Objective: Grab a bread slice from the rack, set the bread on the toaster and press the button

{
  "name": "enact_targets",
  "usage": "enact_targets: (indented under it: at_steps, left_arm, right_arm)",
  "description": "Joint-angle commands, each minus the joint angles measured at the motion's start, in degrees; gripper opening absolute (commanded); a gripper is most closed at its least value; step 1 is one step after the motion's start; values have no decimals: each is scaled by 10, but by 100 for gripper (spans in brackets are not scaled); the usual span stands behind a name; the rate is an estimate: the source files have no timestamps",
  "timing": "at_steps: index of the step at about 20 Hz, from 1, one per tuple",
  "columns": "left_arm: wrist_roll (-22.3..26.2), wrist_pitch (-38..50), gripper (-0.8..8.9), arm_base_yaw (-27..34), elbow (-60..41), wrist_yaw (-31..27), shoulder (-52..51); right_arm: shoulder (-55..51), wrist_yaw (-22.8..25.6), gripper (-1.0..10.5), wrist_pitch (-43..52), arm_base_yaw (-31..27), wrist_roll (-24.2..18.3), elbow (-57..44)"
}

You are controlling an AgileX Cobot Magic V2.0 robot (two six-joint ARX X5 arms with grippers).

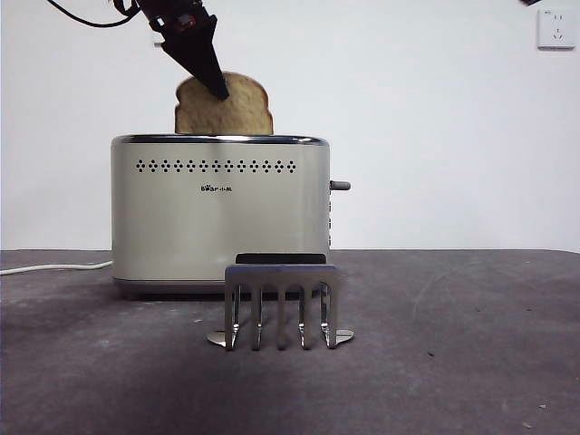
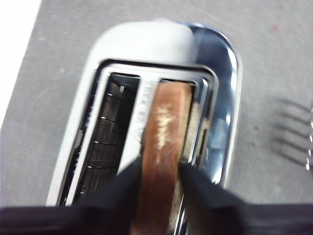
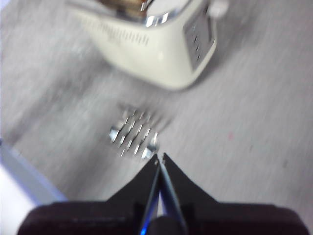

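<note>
Bread first: my left gripper (image 2: pixel 159 171) is clamped on the slice of bread (image 1: pixel 237 113), one black jaw on each face, gripping near its crust edge. In the front view that gripper (image 1: pixel 217 91) comes down from the upper left, and the slice stands upright with its lower part inside the toaster (image 1: pixel 220 213), its rounded top showing above the chrome rim. From my left wrist, the slice (image 2: pixel 164 142) sits in one slot while the slot beside it is bare wire and metal. Further right, the button (image 1: pixel 340 186) sticks out sideways from the toaster's narrow end, untouched. The rack (image 1: pixel 281 304) stands on the table (image 1: pixel 453 362) just in front of the toaster, carrying nothing. My right gripper (image 3: pixel 160 159) hangs high, well to the right of the rack (image 3: pixel 134 137), jaws pressed together on nothing.
</note>
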Motion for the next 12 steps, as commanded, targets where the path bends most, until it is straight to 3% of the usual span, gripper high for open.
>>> enact_targets:
  at_steps: [1,5,8,12]
  left_arm:
    - [-40,2,380,0,-3,2,5]
    - [-81,3,381,0,-2,1,4]
    - [-131,2,381,0,-2,1,-10]
    - [-239,-6,377,0,-2,2,-62]
  right_arm:
    - [22,-1,-12,43,2,24,1]
    - [71,-2,-12,142,2,60,1]
    - [116,-54,-12,238,2,100,1]
    - [196,-76,-12,377,6,166,1]
